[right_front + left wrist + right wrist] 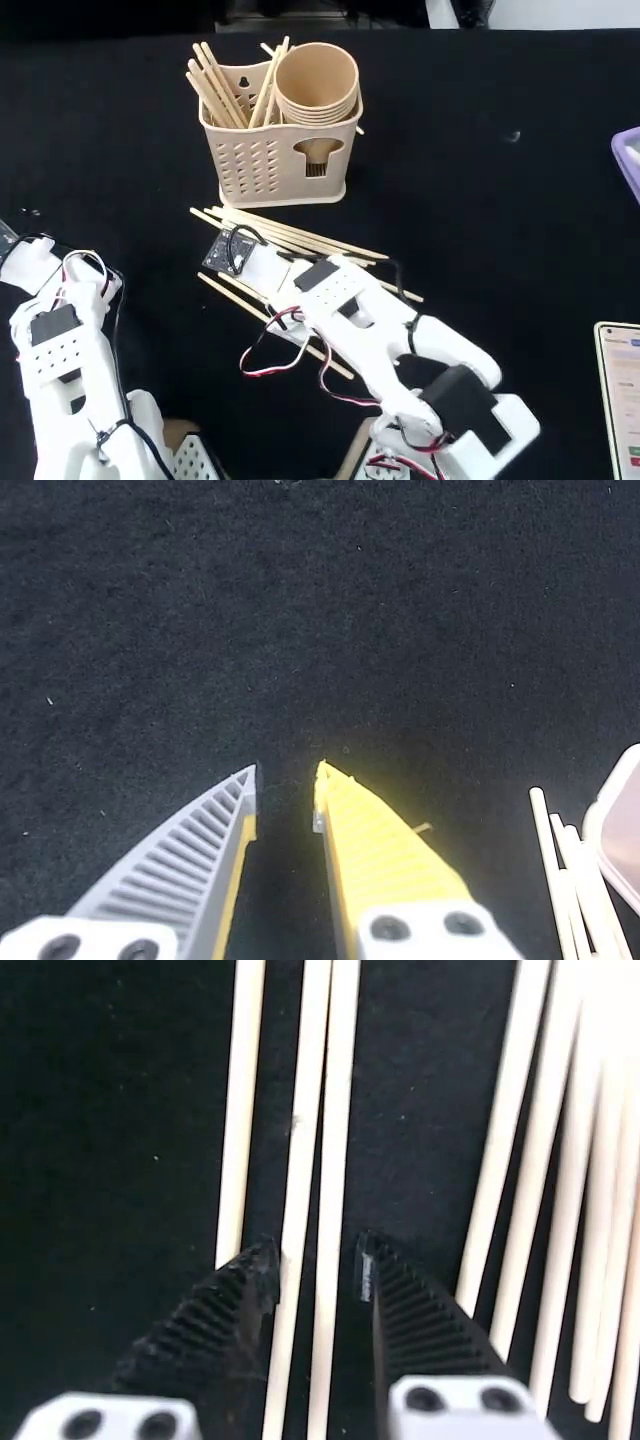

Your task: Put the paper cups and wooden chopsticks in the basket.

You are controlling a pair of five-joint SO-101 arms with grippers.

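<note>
A beige slotted basket (272, 155) stands at the back of the black table. It holds a stack of paper cups (317, 82) and several wooden chopsticks (222, 90) leaning upright. More loose chopsticks (300, 237) lie on the cloth in front of it, partly under my right arm (345, 300). My right gripper (315, 1265) is open low over the cloth, its black fingers either side of two chopsticks (322, 1140). A further bundle of chopsticks (560, 1190) lies beside them. My left gripper (285, 785) is open and empty over bare cloth at the table's near left.
A purple object (628, 160) sits at the right edge and a flat screen-like device (620, 395) at the near right. Chopstick ends (560, 880) and a pale container corner (620, 820) show in the left wrist view. My left arm (55, 340) stands at the near left.
</note>
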